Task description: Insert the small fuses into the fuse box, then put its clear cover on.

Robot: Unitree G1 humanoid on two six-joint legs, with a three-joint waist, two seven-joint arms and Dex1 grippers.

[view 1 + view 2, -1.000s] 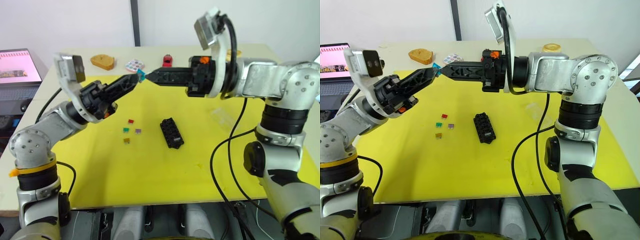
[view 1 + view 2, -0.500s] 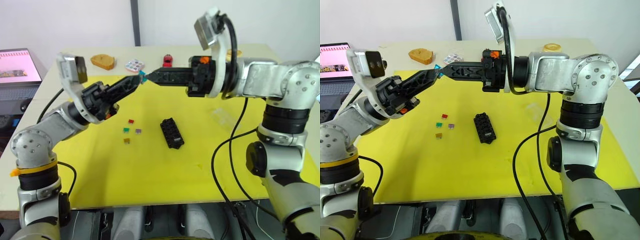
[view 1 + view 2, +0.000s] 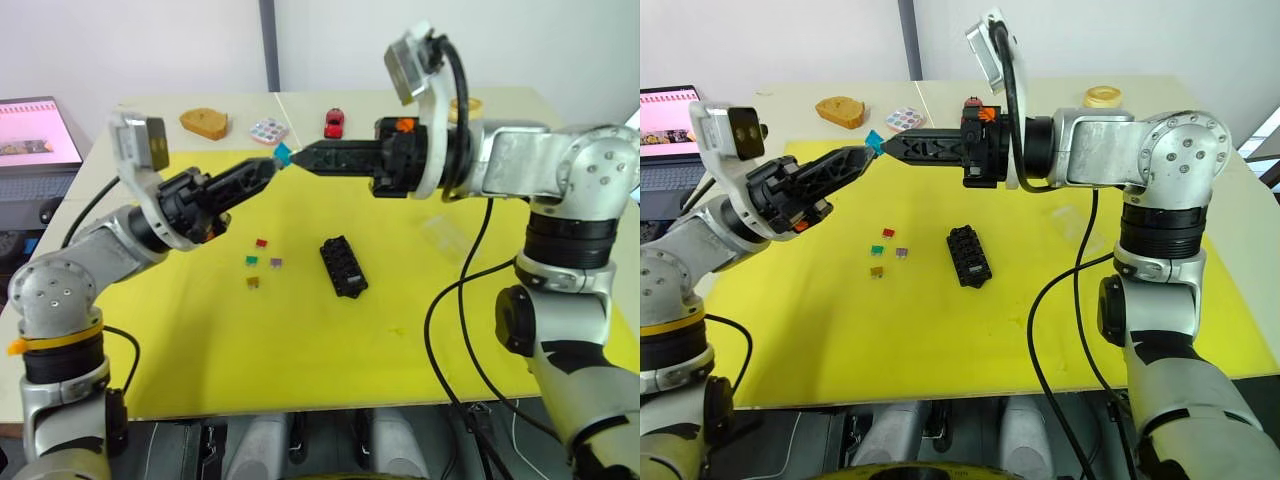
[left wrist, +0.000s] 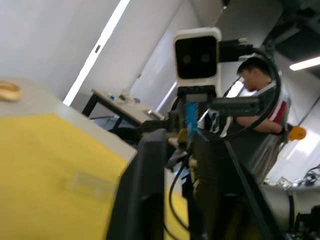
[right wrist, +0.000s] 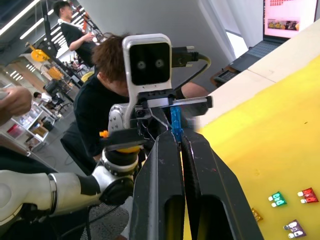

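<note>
A teal fuse [image 3: 283,153] hangs in the air over the far side of the yellow mat [image 3: 300,340]. My right gripper [image 3: 300,156] is shut on it, and the fuse [image 5: 175,121] stands at its fingertips. My left gripper [image 3: 268,168] points at it from the left, just short of it, fingers slightly open. Red [image 3: 261,242], green [image 3: 252,260], purple [image 3: 276,262] and amber [image 3: 253,282] fuses lie loose on the mat. The black fuse box [image 3: 344,267] lies to their right. The clear cover [image 3: 445,232] shows faintly further right.
Along the table's far edge stand a wooden piece [image 3: 205,122], a round patterned item [image 3: 269,130], a red toy car [image 3: 334,122] and a tape roll [image 3: 1102,96]. A laptop [image 3: 35,130] sits off to the left. People [image 5: 107,85] show beyond the table.
My left gripper has opened a little beside the teal fuse. The right gripper keeps the fuse in about the same place.
</note>
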